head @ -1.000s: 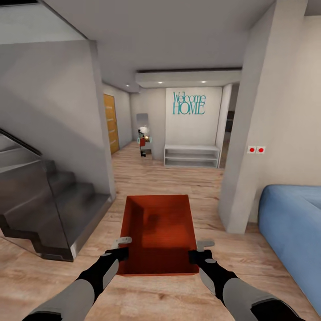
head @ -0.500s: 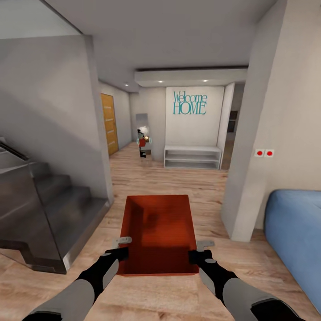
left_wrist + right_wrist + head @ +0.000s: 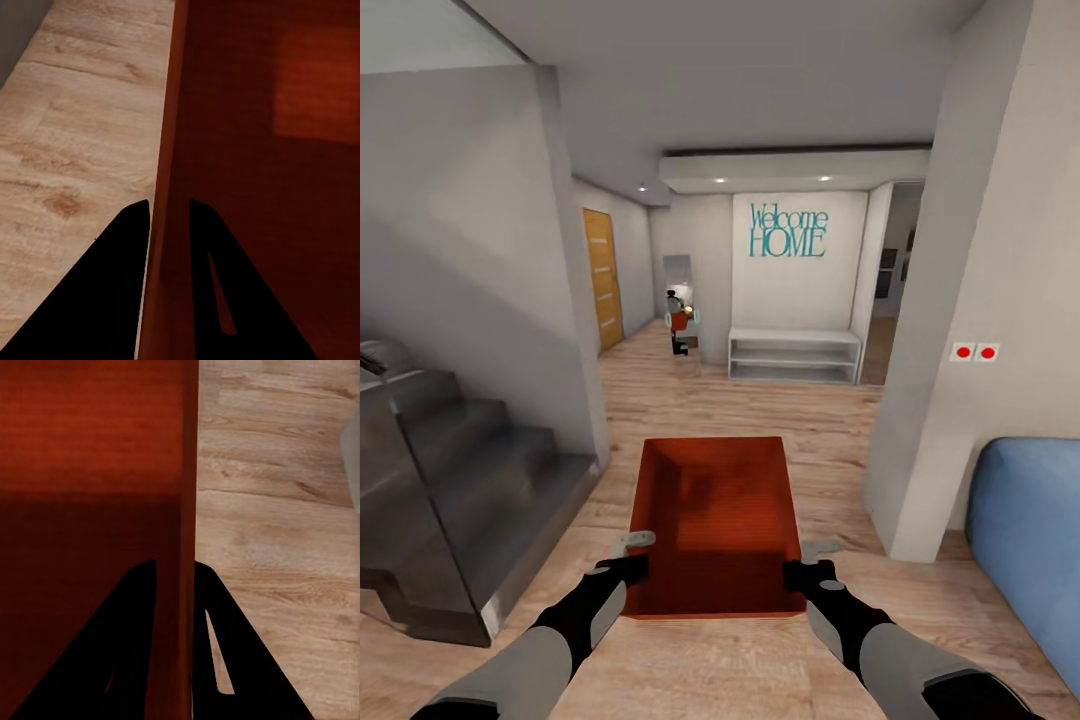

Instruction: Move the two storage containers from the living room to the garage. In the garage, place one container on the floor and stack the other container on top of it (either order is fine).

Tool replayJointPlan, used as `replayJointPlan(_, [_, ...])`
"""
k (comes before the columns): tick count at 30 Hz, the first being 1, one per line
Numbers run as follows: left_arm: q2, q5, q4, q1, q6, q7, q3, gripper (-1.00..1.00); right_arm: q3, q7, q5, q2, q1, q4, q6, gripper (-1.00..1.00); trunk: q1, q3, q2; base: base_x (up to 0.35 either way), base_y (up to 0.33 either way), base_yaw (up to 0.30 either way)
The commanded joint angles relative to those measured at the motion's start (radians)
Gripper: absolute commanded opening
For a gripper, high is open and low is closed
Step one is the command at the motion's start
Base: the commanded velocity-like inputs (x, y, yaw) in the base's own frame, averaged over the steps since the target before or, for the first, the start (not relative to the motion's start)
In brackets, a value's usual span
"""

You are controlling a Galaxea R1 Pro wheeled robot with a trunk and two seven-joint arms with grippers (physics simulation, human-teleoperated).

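One red-orange open-topped storage container (image 3: 715, 520) hangs in front of me above the light wood plank floor, held between both arms. My left gripper (image 3: 630, 567) is shut on its left wall, and the left wrist view shows the black fingers (image 3: 112, 285) on either side of that wall (image 3: 169, 112). My right gripper (image 3: 807, 572) is shut on the right wall, whose edge (image 3: 187, 450) runs between its fingers (image 3: 127, 645). The container (image 3: 90, 435) looks empty. The living room's blue sofa (image 3: 1028, 530) is at the right edge. The garage is out of view.
Dark grey stairs (image 3: 460, 490) rise at the left beside a grey wall. A beige pillar (image 3: 960, 350) with two red switches (image 3: 974, 352) stands at the right. Ahead, a wood-floored hall (image 3: 740, 400) leads to a white shelf (image 3: 793, 355), a "Welcome HOME" sign (image 3: 788, 231) and an orange door (image 3: 603, 277).
The camera has advanced toward the hall: stairs slide left, pillar and sofa slide right. The container and both grippers keep the same place in the view.
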Motion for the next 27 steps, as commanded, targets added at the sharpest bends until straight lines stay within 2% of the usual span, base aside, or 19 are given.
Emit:
replayJointPlan(1, [0.006,-0.016,-0.038,-0.001,0.000,0.017,0.022,-1.00,-0.009,-0.007,-0.014,-0.006,0.000,0.004,-0.005,-1.00,0.001,-0.002,-0.001,0.323,0.000,0.000])
replayJointPlan(27, [0.007,-0.016,-0.038,-0.001,0.000,0.017,0.022,-1.00,-0.009,-0.007,-0.014,-0.006,0.000,0.004,-0.005,-1.00,0.001,-0.002,-0.001,0.323,0.000,0.000])
